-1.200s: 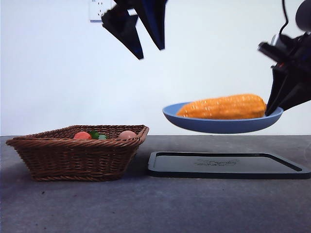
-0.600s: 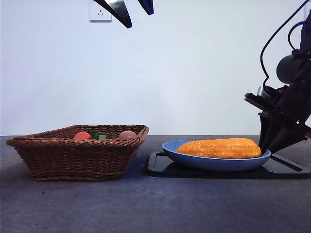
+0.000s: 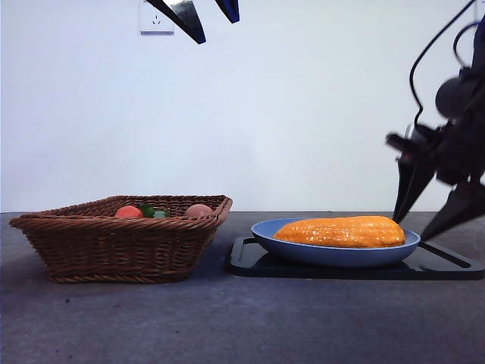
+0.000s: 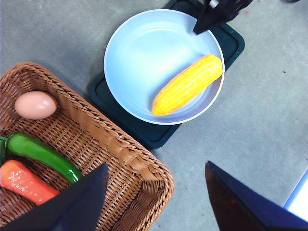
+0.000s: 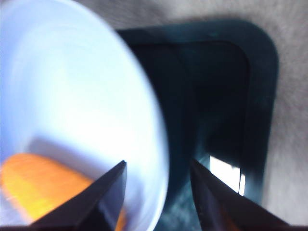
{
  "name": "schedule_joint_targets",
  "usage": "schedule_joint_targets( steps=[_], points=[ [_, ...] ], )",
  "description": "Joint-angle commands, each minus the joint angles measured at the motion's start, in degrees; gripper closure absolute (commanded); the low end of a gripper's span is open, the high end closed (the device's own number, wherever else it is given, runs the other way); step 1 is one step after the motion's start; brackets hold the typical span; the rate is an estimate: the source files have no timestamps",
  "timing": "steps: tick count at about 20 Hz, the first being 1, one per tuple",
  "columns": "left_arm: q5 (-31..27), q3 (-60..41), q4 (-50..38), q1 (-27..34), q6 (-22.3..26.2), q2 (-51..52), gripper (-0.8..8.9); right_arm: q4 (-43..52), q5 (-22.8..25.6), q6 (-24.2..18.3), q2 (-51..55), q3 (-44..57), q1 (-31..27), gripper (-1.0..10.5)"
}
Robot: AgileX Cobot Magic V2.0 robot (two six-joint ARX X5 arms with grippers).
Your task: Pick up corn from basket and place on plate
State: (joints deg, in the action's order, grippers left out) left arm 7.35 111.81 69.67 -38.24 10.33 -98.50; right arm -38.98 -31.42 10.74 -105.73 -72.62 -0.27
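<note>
Wicker basket [image 3: 121, 236] sits at the bench's left side, with the left gripper [image 3: 198, 17] hanging high above it, jaws spread and empty. Right of the basket, the blue plate [image 3: 333, 254] rests on the black tray [image 3: 447, 265], the corn [image 3: 339, 231] lying lengthwise in it. At the plate's right rim the right gripper [image 3: 432, 205] angles downward, jaws parted astride the rim, grasping nothing.

Black tray [image 3: 447, 267], egg [image 4: 35, 105], green pepper [image 4: 42, 153], carrot [image 4: 26, 182]

Woven wicker basket [image 3: 121, 239]; smooth matte plate [image 3: 333, 254]; bumpy corn [image 3: 341, 231].
</note>
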Motion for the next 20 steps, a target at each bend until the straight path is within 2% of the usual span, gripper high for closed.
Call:
schedule_joint_targets(
  steps=[1,6,9,12,14,16,17,20],
  points=[
    [-0.07,1.73,-0.17,0.09,-0.50,-0.31,4.89,-2.40,-0.17,-1.36,4.81,-1.38,-0.55,7.2],
    [-0.07,1.73,0.31,0.79,-0.52,-0.33,4.93,-16.90,-1.49,-10.32,19.67,-1.36,0.26,7.2],
    [-0.04,1.73,1.90,0.79,-0.55,-0.31,5.06,-21.86,-1.03,-11.93,28.15,-1.33,3.52,7.4],
    [-0.04,1.70,3.54,0.79,-0.55,-0.33,5.21,-24.68,1.86,-12.50,34.91,-1.31,6.73,7.9],
    [-0.04,1.70,4.33,0.79,-0.59,-0.33,6.05,-26.84,3.65,-13.29,37.81,-1.27,9.27,8.5],
    [0.02,1.70,5.22,0.79,-0.57,-0.33,7.60,-27.54,4.61,-14.29,40.02,-1.11,11.43,9.4],
    [0.15,1.70,5.73,0.79,-0.59,-0.33,8.10,-27.50,4.61,-14.29,41.00,-0.74,12.15,9.4],
    [2.49,1.70,6.84,0.79,-0.48,-0.33,8.06,-26.27,4.70,-14.27,42.88,2.51,13.29,9.4]
  ],
)
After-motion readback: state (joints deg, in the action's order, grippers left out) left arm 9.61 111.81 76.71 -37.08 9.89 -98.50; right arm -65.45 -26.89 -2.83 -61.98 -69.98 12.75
